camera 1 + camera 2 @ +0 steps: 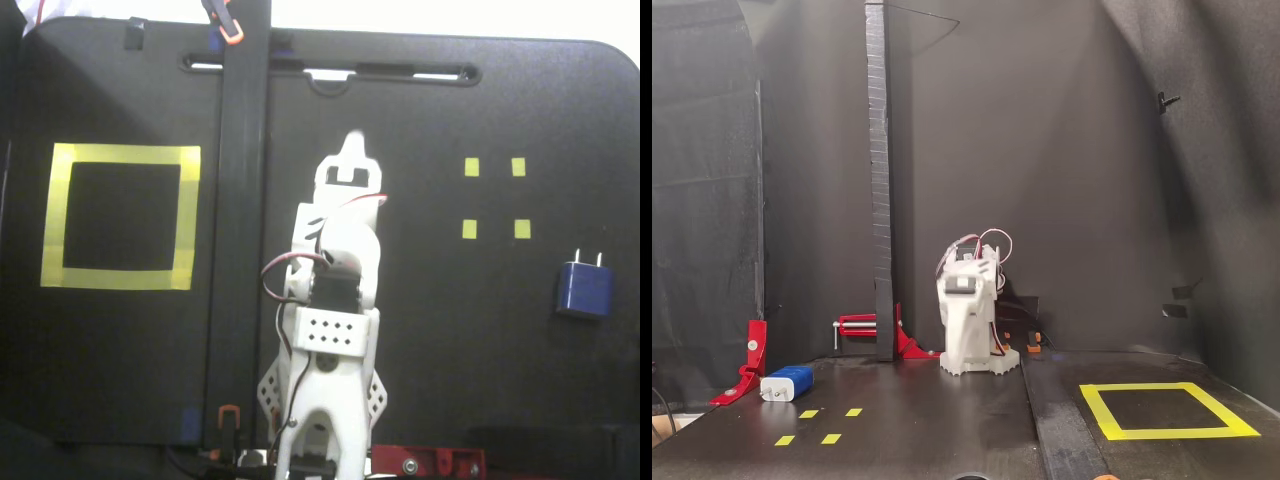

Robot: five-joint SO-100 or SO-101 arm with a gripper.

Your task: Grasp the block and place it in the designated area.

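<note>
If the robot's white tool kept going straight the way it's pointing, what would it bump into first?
Seen from above, the white tool points toward the table's far edge, where a long narrow slot lies. Bare black tabletop is in between, so probably nothing, though its height is unclear.

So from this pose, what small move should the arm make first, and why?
Probably swing toward the block, to the right in the view from above. The arm sits folded at its base with the gripper holding nothing, the block lies untouched past the four small yellow squares, and the designated area is on the opposite side.
</note>
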